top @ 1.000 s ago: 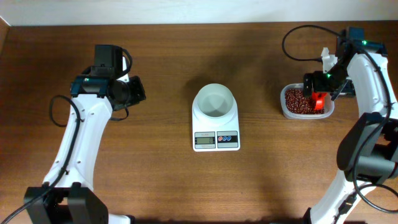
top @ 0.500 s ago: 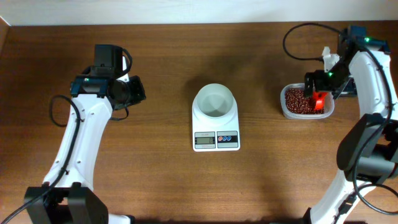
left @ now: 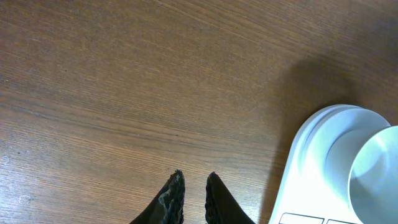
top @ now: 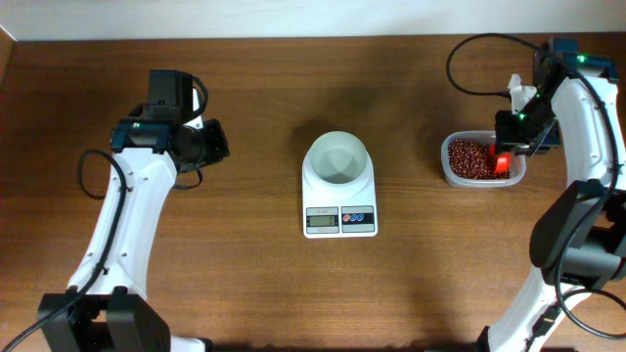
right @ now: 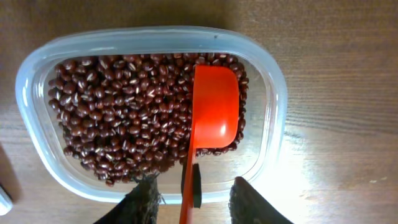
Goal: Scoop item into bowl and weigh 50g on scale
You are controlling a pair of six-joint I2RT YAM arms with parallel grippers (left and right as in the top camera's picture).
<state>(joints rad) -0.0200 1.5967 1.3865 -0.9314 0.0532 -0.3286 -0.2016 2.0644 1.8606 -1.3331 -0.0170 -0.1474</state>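
The beans (right: 124, 124) fill the clear tub (right: 273, 93) by the right edge, red scoop (right: 214, 112) empty on them; bowl (top: 337, 156) on scale (top: 339, 220) mid-table. My right gripper (right: 194, 183) gapes astride the scoop handle, left gripper (left: 194, 177) nearly closed, empty; a skewed pinch could flick beans out.

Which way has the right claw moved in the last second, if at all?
Yes: the right claw has shifted rightward over the clear tub, away from the scale.
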